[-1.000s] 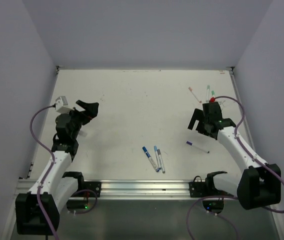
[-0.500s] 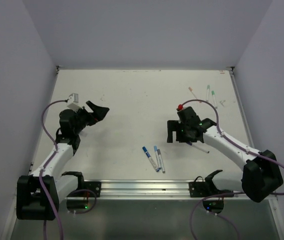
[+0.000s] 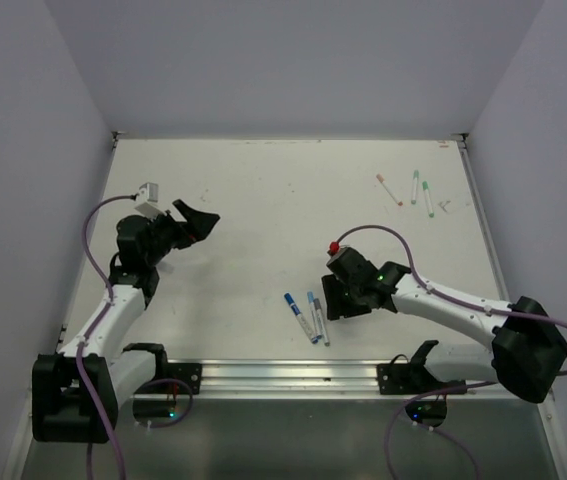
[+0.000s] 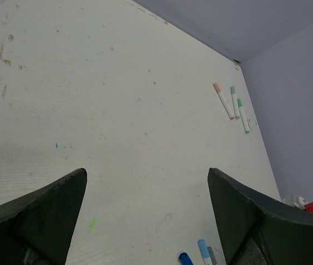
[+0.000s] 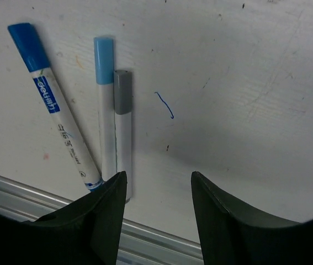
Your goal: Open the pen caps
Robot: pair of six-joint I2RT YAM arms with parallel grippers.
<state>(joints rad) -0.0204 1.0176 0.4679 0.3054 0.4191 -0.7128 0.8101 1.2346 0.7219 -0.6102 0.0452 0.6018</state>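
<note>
Three pens (image 5: 107, 127) sit partly hidden by right end effector (image 5: 157, 179), half-open, empty; left end effector (image 4: 146, 175) wide.

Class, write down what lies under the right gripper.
Under the right gripper, bare table shows between the fingers. The blue-capped pen, light-blue-capped pen and grey-capped pen run beneath one finger, which covers their uncapped ends.

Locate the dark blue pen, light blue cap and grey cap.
dark blue pen (image 5: 57, 105), right wrist view, printed barrel.
light blue cap (image 5: 104, 61), right wrist view, its middle.
grey cap (image 5: 123, 92), right wrist view, its middle.
</note>
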